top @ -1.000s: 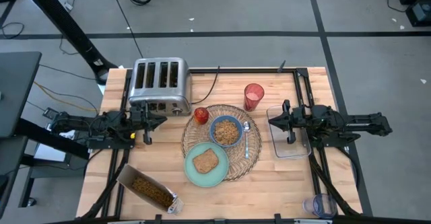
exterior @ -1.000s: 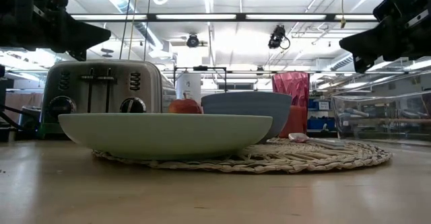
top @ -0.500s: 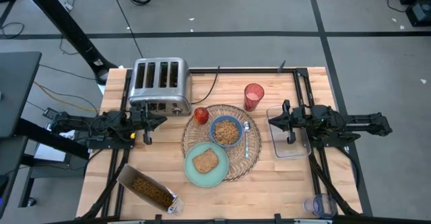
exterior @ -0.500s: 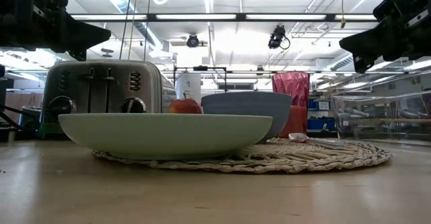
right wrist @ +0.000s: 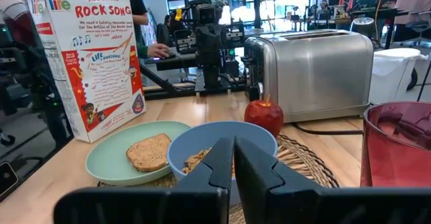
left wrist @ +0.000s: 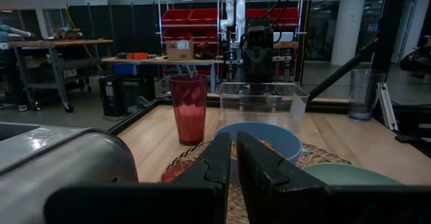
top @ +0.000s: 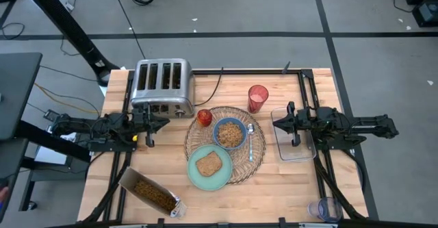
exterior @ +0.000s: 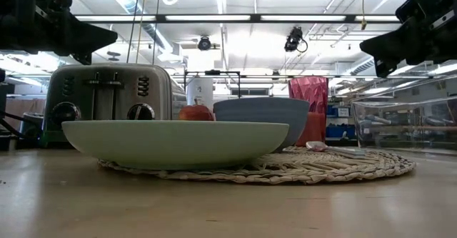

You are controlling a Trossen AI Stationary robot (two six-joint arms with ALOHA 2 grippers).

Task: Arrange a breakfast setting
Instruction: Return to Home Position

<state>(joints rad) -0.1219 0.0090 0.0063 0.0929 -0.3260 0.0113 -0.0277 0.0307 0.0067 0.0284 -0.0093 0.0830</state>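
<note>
Left tool [left wrist: 234, 143] is pressed together with nothing in it, parked by the desk's left edge just in front of the toaster [top: 162, 84]. Right tool [right wrist: 234, 146] is the same deal, pinched closed and empty, by the right edge over the clear tray [top: 294, 153].

Out in the middle of the desk, the wicker placemat [top: 254, 161] carries the blue bowl [top: 230, 133], the spoon [top: 250, 142] on the bowl's right-edge side, the small red fruit [top: 204, 117] and the green plate [top: 194, 173] with the toast slice [top: 209, 163]. The red cup [top: 258, 98] stands just off the mat toward the toaster-side edge.

Looks to me like the homing step, basically done. Next move calls for nothing beyond settling both arms clear of the setting.
</note>
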